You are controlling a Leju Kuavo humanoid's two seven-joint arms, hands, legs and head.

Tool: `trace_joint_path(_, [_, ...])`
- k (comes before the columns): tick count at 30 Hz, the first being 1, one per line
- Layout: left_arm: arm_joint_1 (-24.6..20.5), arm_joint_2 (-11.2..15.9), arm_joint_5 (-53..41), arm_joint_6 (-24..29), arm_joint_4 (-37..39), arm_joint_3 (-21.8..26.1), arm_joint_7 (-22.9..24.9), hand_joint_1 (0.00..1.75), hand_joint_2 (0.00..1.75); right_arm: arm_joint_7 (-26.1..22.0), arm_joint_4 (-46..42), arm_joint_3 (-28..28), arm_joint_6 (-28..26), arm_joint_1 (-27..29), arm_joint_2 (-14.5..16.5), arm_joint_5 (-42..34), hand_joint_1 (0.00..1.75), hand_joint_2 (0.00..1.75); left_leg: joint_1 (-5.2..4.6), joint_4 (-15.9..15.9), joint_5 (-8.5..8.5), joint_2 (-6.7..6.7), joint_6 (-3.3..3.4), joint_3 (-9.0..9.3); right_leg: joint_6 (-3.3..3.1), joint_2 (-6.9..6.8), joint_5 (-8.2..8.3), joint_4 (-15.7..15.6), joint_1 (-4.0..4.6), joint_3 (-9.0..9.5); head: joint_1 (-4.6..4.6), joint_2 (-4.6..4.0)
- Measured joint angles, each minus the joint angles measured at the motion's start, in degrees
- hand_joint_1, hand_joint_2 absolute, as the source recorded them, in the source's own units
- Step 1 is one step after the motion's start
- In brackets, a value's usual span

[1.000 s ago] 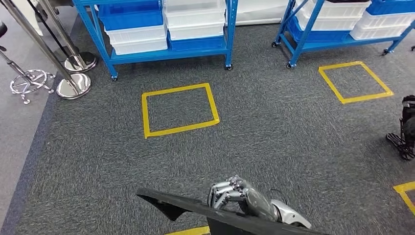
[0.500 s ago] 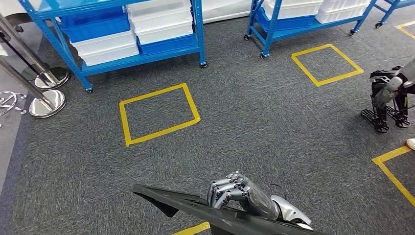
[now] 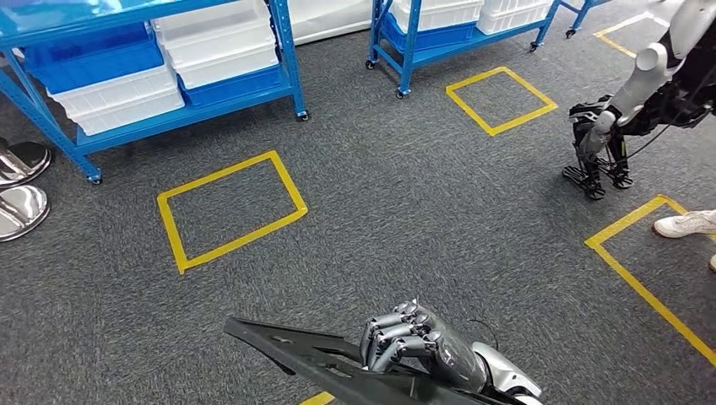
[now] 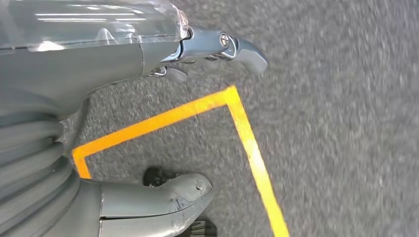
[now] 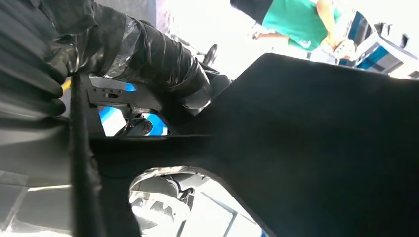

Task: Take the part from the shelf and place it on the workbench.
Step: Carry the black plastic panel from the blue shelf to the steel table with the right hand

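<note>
A flat black part (image 3: 295, 348) with a pointed end is held low in the head view, above grey carpet. My right hand (image 3: 422, 342) grips it, fingers curled over its upper edge. In the right wrist view the part (image 5: 306, 148) is a broad dark plate with a cut-out, and dark fingers (image 5: 148, 54) wrap around its edge. My left hand (image 4: 89, 74) hangs above the floor with its thumb (image 4: 163, 202) and fingers (image 4: 222, 47) apart and nothing between them.
Blue shelves (image 3: 169, 59) with white and blue bins stand at the back, a second rack (image 3: 447, 25) beside them. Yellow tape squares (image 3: 228, 211) (image 3: 502, 99) mark the carpet. Another robot (image 3: 625, 101) and a person's white shoe (image 3: 688, 224) are at the right. Chrome stand bases (image 3: 21, 207) sit far left.
The camera has swung to the right, so shelves and tape squares slid left and the other robot and a shoe came into view. My right hand keeps its hold on the part.
</note>
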Motion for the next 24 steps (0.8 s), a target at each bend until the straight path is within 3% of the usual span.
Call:
trace_joint_path(2, [0.20, -0.05, -0.09, -0.09, 0.00, 0.01, 0.04, 0.00, 1.75, 0.09, 0.00, -0.01, -0.10, 0.00, -0.16, -0.20, 1.75, 1.75, -0.14, -0.13, 0.08, 1.56, 0.12, -0.15, 0.47, -2.08, -3.49, 6.71, -0.18, -3.20, -0.01, 0.00])
trace_joint_path(3, [0.26, -0.09, -0.13, -0.14, 0.00, 0.02, 0.08, 0.00, 1.75, 0.12, 0.01, -0.01, -0.10, 0.10, -0.21, -0.27, 1.75, 1.75, -0.17, -0.07, 0.06, 2.37, 0.09, -0.27, 0.74, -2.41, -4.28, 9.17, -0.37, -4.32, 0.00, 0.00])
trace_joint_path(4, [0.27, -0.14, -0.16, -0.17, 0.00, 0.02, 0.12, 0.00, 1.75, 0.13, 0.01, -0.02, -0.09, 0.19, -0.28, -0.32, 1.75, 1.75, -0.19, 0.02, 0.01, 3.15, 0.02, -0.35, 0.99, -2.65, -4.03, 9.78, -0.57, -4.46, 0.00, 0.00])
trace_joint_path(5, [0.24, -0.20, -0.17, -0.21, 0.00, 0.02, 0.15, 0.00, 1.75, 0.14, 0.01, -0.02, -0.09, 0.23, -0.36, -0.36, 1.75, 1.75, -0.19, 0.17, -0.07, 3.88, -0.11, -0.41, 1.19, -2.97, -2.76, 8.11, -0.74, -3.36, 0.00, 0.00])
trace_joint_path(6, [0.20, -0.26, -0.17, -0.22, 0.00, 0.02, 0.17, 0.00, 1.75, 0.14, 0.01, -0.03, -0.08, 0.23, -0.41, -0.39, 1.75, 1.75, -0.17, 0.40, -0.23, 4.53, -0.32, -0.41, 1.28, -3.64, -0.87, 4.49, -0.84, -1.17, 0.01, 0.00])
trace_joint_path(8, [0.13, -0.33, -0.17, -0.22, 0.00, 0.02, 0.19, 0.00, 1.75, 0.16, 0.00, -0.04, -0.08, 0.21, -0.48, -0.45, 1.75, 1.75, -0.30, 1.03, -0.69, 5.62, -0.97, -0.44, 0.92, -5.70, 1.57, -2.85, -0.68, 3.03, 0.00, 0.00])
trace_joint_path(10, [0.07, -0.35, -0.30, -0.01, 0.00, 0.04, 0.26, 0.00, 1.75, 0.19, -0.01, -0.06, -0.07, 0.26, -0.54, -0.51, 1.75, 1.75, -0.48, 1.44, -0.99, 6.50, -1.67, -0.44, 0.28, -6.42, 1.93, -5.27, -0.27, 4.19, -0.01, 0.00])
trace_joint_path(12, [-0.03, -0.41, -0.69, 0.71, 0.00, 0.04, 0.48, 0.00, 1.75, 0.32, -0.02, -0.12, -0.09, 0.60, -0.64, -0.58, 1.75, 1.75, -0.47, 1.49, -1.17, 7.25, -2.25, -0.34, -0.32, -5.27, 2.32, -5.37, -0.23, 3.98, -0.01, 0.00])
trace_joint_path(13, [-0.10, -0.45, -0.95, 1.15, 0.00, 0.04, 0.61, 0.00, 1.75, 0.39, -0.04, -0.16, -0.15, 0.86, -0.71, -0.61, 1.75, 1.75, -0.35, 1.83, -1.63, 6.77, -2.55, -0.41, -0.65, -4.75, 2.52, -5.58, -0.36, 3.95, -0.01, 0.00])
trace_joint_path(15, [-0.15, -0.55, -1.28, 1.85, 0.00, 0.04, 0.98, 0.00, 1.75, 0.47, -0.09, -0.34, -0.38, 1.36, -0.82, -0.69, 1.75, 1.75, 0.01, 5.26, -4.33, 4.15, -3.06, -1.75, -1.33, -3.76, 2.97, -5.99, -0.72, 3.88, -0.02, 0.00])
trace_joint_path(17, [-0.06, -0.62, -1.63, 2.56, 0.00, 0.04, 1.53, 0.00, 1.75, 0.38, -0.14, -0.80, -0.73, 2.20, -0.95, -1.05, 1.75, 1.75, 0.21, 12.88, -8.41, 1.79, -3.40, -4.99, -1.62, -2.65, 3.17, -5.99, -0.72, 3.60, -0.01, 0.00])
trace_joint_path(18, [-0.04, -0.67, -1.80, 2.93, 0.00, 0.04, 1.77, 0.00, 1.75, 0.23, -0.15, -1.17, -0.87, 2.88, -1.05, -1.38, 1.75, 1.75, 0.24, 16.30, -9.66, 1.44, -3.50, -6.51, -1.66, -2.03, 3.22, -5.94, -0.70, 3.48, -0.01, 0.00])
trace_joint_path(19, [-0.06, -0.75, -2.04, 3.31, 0.00, 0.04, 1.96, 0.00, 1.75, 0.02, -0.15, -1.64, -0.96, 3.64, -1.21, -1.78, 1.75, 1.75, 0.28, 17.98, -9.78, 1.33, -3.56, -7.22, -1.66, -1.40, 3.25, -5.85, -0.71, 3.41, -0.01, 0.00])
trace_joint_path(20, [-0.11, -0.83, -2.22, 3.60, 0.00, 0.04, 2.08, 0.00, 1.75, -0.20, -0.15, -2.18, -0.99, 4.34, -1.38, -2.15, 1.75, 1.75, 0.36, 17.31, -8.71, 1.26, -3.57, -6.83, -1.63, -0.75, 3.26, -5.71, -0.74, 3.38, -0.01, 0.00])
trace_joint_path(21, [-0.16, -0.90, -2.36, 3.79, 0.00, 0.04, 2.15, 0.00, 1.75, -0.39, -0.16, -2.75, -0.99, 4.90, -1.54, -2.47, 1.75, 1.75, 0.50, 14.42, -6.72, 0.93, -3.57, -5.38, -1.56, -0.04, 3.24, -5.52, -0.79, 3.36, -0.01, 0.00])
trace_joint_path(23, [-0.21, -0.97, -2.51, 3.94, 0.00, 0.03, 2.23, 0.00, 1.75, -0.68, -0.20, -3.75, -0.98, 5.56, -1.71, -2.84, 1.75, 1.75, 0.88, 6.73, -3.32, -1.36, -3.49, -1.73, -1.12, 1.41, 3.17, -4.97, -0.86, 3.11, -0.01, 0.00])
trace_joint_path(24, [-0.23, -1.01, -2.57, 3.96, 0.00, 0.03, 2.28, 0.00, 1.75, -0.81, -0.22, -4.20, -0.93, 5.84, -1.74, -2.97, 1.75, 1.75, 0.98, 4.17, -2.59, -2.44, -3.39, -0.55, -0.73, 2.12, 3.23, -4.71, -0.86, 2.81, -0.01, 0.00])
